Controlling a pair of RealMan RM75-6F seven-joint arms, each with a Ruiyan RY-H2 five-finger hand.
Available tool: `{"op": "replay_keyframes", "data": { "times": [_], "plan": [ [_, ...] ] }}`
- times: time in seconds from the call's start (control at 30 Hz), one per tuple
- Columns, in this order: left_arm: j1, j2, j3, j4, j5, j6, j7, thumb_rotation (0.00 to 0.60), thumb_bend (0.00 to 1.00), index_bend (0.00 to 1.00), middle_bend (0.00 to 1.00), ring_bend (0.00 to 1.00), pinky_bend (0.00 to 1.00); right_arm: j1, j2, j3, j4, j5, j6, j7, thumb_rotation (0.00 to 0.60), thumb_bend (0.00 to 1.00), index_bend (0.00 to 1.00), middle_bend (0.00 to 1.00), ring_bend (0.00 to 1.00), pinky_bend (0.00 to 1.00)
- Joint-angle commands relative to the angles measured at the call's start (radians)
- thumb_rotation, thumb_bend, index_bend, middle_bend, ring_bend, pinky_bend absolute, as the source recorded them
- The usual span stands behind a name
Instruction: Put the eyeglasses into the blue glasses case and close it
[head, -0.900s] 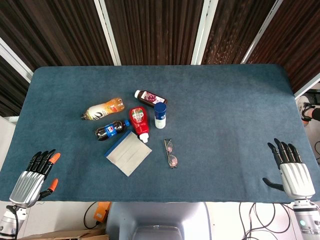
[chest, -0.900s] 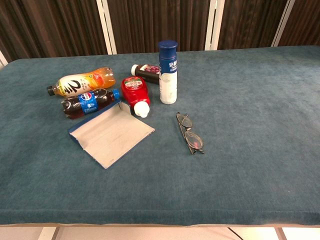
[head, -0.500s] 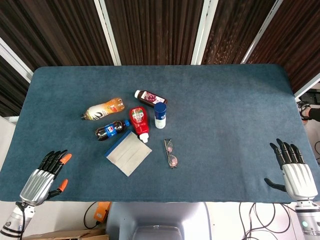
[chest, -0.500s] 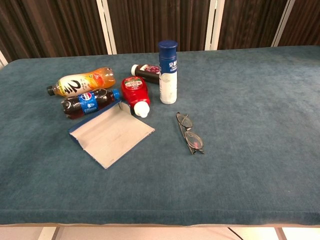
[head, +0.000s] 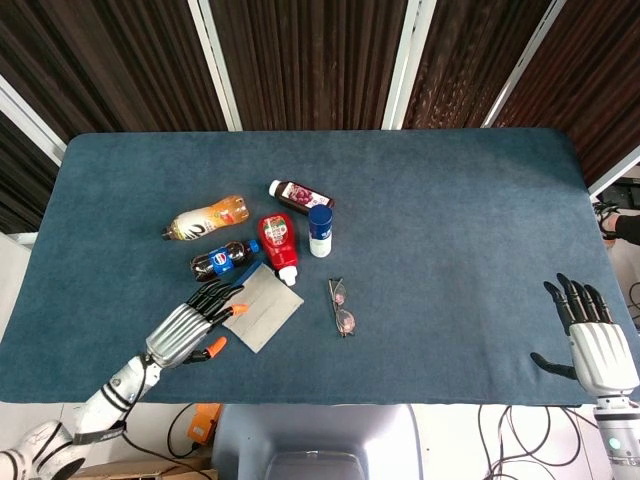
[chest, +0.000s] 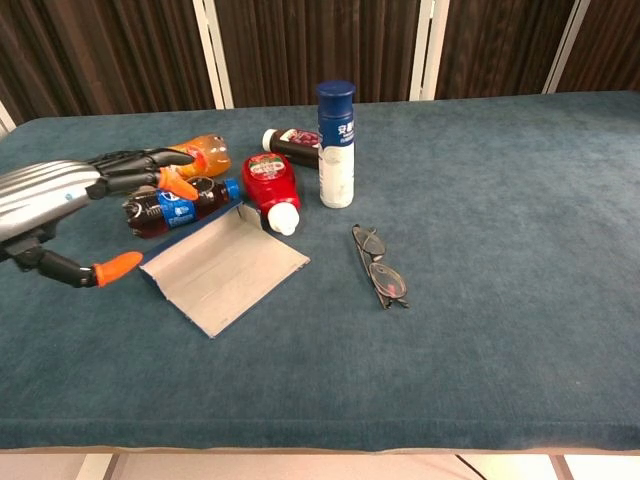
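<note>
The eyeglasses (head: 342, 307) (chest: 380, 266) lie folded on the blue cloth near the table's middle. To their left the blue glasses case (head: 262, 306) (chest: 225, 268) lies open, its grey lining facing up. My left hand (head: 190, 328) (chest: 70, 200) hovers open over the case's left end, fingers spread and pointing towards it, holding nothing. At the table's front right corner, far from the glasses, my right hand (head: 595, 345) is open with its fingers apart; the chest view does not show it.
Behind the case lie an orange drink bottle (head: 206, 219) (chest: 160, 160), a cola bottle (head: 223, 260) (chest: 178, 205), a red ketchup bottle (head: 278, 241) (chest: 271, 188) and a dark bottle (head: 297, 193). A blue-capped white bottle (head: 320, 231) (chest: 336, 145) stands upright behind the glasses.
My left hand has swung from the front left corner rightward and forward to the case's left end, now entering the chest view. The right hand has drifted slightly towards the table's edge.
</note>
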Motion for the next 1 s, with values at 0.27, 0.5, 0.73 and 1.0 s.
{"op": "replay_keyframes", "data": {
  "times": [0.27,0.5,0.73,1.0],
  "plan": [
    [-0.166,-0.228,-0.105,0.154,-0.117,-0.133,0.137,0.600,0.38,0.27,0.00,0.00,0.00,0.006,0.015,0.016,0.004,0.038,-0.021,0.026,0.600,0.08,0.00,0.00,0.00,0.00],
    [-0.262,-0.378,-0.132,0.316,-0.172,-0.187,0.114,0.600,0.38,0.27,0.00,0.00,0.00,0.004,0.029,0.030,0.006,0.063,-0.021,0.063,0.600,0.08,0.00,0.00,0.00,0.00],
    [-0.321,-0.479,-0.127,0.425,-0.198,-0.205,0.111,0.600,0.38,0.29,0.00,0.00,0.00,0.006,0.040,0.038,0.011,0.083,-0.033,0.087,0.600,0.08,0.00,0.00,0.00,0.00],
    [-0.376,-0.596,-0.116,0.577,-0.217,-0.215,0.105,0.600,0.38,0.33,0.00,0.00,0.00,-0.003,0.059,0.043,0.011,0.084,-0.022,0.135,0.600,0.08,0.00,0.00,0.00,0.00]
  ]
}}
